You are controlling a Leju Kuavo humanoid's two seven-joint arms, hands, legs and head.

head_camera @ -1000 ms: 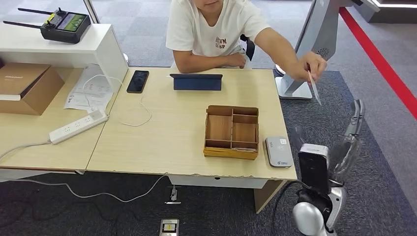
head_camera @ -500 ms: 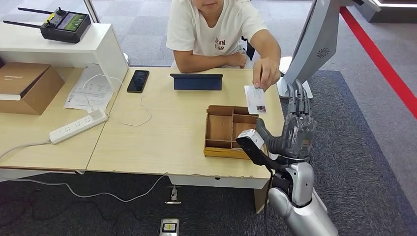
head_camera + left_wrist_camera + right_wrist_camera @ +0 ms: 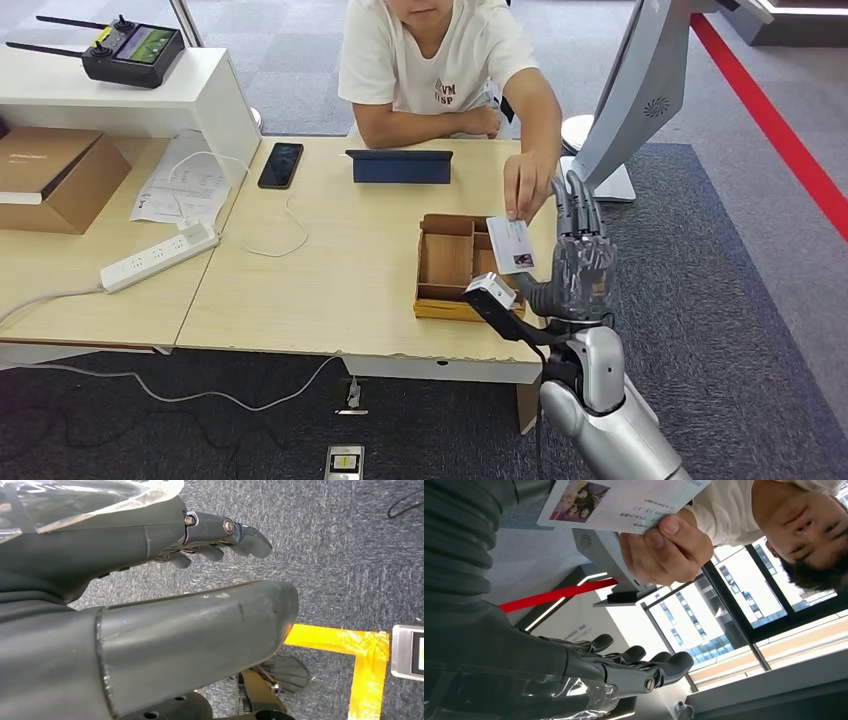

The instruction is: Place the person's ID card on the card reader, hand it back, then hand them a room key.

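ID card [image 3: 511, 244]: being held out by the person's hand [image 3: 523, 185] over the wooden tray [image 3: 447, 262] on the tabletop [image 3: 330, 270], just beside the raised right hand; the person is pinching it by its far edge.
Change: earlier the person was holding the card out well to the side, off the tabletop, and the right hand was beside the table edge. Now the card is arriving above the tray and the hand is standing upright next to it.
Meaning for task: judged as the handover stage; the card has not yet been taken, so the reader step is still pending.
Right hand [image 3: 578, 262]: fingers straight and spread, thumb out toward the card, gripping nothing. In the right wrist view the card [image 3: 624, 500] is sitting on the thumb side, apart from the fingers [image 3: 639, 662].
Left hand [image 3: 220, 535]: hanging over the carpet, fingers loosely apart, holding nothing.
Card reader: hidden behind the right forearm at this moment.
Nearby: tablet [image 3: 399, 166] and phone [image 3: 280, 164] lying farther along the tabletop.
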